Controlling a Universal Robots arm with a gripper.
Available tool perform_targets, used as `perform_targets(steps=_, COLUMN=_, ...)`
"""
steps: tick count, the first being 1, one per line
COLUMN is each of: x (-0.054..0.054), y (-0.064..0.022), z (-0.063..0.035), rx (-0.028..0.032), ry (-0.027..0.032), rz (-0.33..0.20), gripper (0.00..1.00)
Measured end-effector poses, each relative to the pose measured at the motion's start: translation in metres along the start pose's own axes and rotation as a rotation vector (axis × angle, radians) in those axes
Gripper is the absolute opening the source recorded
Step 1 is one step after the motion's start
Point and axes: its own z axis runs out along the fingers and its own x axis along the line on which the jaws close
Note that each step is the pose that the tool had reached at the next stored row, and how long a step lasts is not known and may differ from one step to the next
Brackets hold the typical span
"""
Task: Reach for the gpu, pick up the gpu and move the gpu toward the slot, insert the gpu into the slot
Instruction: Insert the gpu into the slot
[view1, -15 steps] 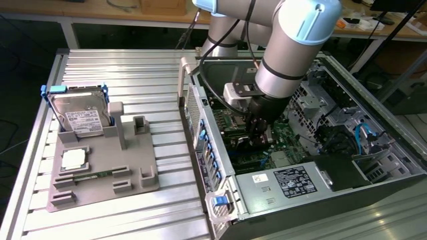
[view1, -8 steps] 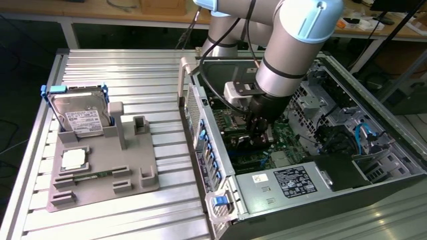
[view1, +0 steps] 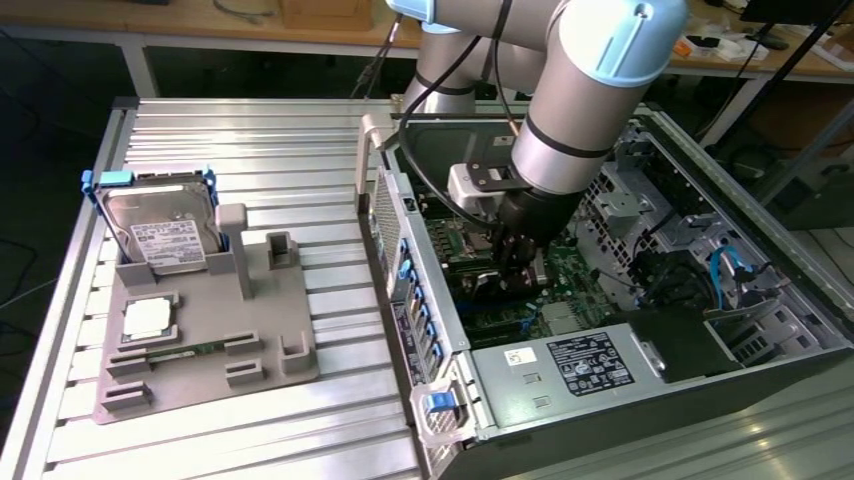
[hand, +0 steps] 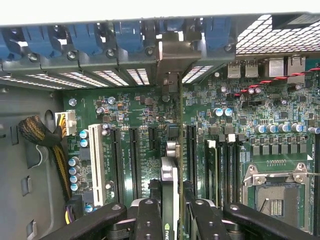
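The black two-fingered claw (hand: 170, 212) is closed narrowly on the gpu (hand: 170, 185), a thin dark circuit card held edge-on with its silvery end bracket ahead. Directly beneath lie the green motherboard's (hand: 240, 115) long black slots (hand: 191, 150). To seat it well, I'd keep the card upright, align edge and bracket, then press straight.

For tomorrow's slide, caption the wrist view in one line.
Gripper holding the gpu edge-on above the motherboard and its black expansion slots, inside the computer case.

hand (view1: 518, 262) — inside open computer case (view1: 747, 300)
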Motion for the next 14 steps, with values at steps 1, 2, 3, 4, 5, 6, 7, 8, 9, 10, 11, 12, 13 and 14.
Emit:
perform_targets(steps=1, x=0.0001, y=0.0000, z=0.0000, rx=-0.0001, ry=0.0001, rz=0.000, gripper=0.27)
perform_targets(steps=2, x=0.0001, y=0.0000, z=0.0000, rx=0.0000, ry=0.0000, rz=0.000, gripper=0.27)
perform_targets(steps=3, x=0.0001, y=0.0000, z=0.0000, rx=0.0000, ry=0.0000, rz=0.000, gripper=0.27)
perform_targets(steps=4, x=0.0001, y=0.0000, z=0.0000, rx=0.0000, ry=0.0001, rz=0.000, gripper=0.27)
perform_targets(steps=5, x=0.0001, y=0.0000, z=0.0000, rx=0.0000, ry=0.0000, rz=0.000, gripper=0.27)
perform_targets(steps=6, x=0.0001, y=0.0000, z=0.0000, rx=0.0000, ry=0.0000, rz=0.000, gripper=0.27)
perform_targets(steps=7, x=0.0001, y=0.0001, z=0.0003, rx=0.0000, ry=0.0000, rz=0.000, gripper=0.27)
perform_targets(steps=8, x=0.0001, y=0.0004, z=0.0009, rx=0.0001, ry=0.0000, rz=0.000, gripper=0.27)
perform_targets(steps=9, x=0.0001, y=0.0006, z=0.0015, rx=0.0001, ry=0.0001, rz=0.000, gripper=0.27)
perform_targets(steps=10, x=0.0002, y=0.0008, z=0.0020, rx=0.0001, ry=0.0000, rz=0.000, gripper=0.27)
perform_targets(steps=11, x=0.0002, y=0.0010, z=0.0023, rx=0.0000, ry=0.0002, rz=0.000, gripper=0.27)
perform_targets(steps=12, x=0.0002, y=0.0012, z=0.0024, rx=-0.0001, ry=0.0004, rz=0.000, gripper=0.27)
perform_targets(steps=13, x=0.0002, y=0.0012, z=0.0027, rx=-0.0002, ry=0.0004, rz=0.000, gripper=0.27)
perform_targets(steps=14, x=0.0002, y=0.0013, z=0.0028, rx=-0.0001, ry=0.0004, rz=0.000, gripper=0.27)
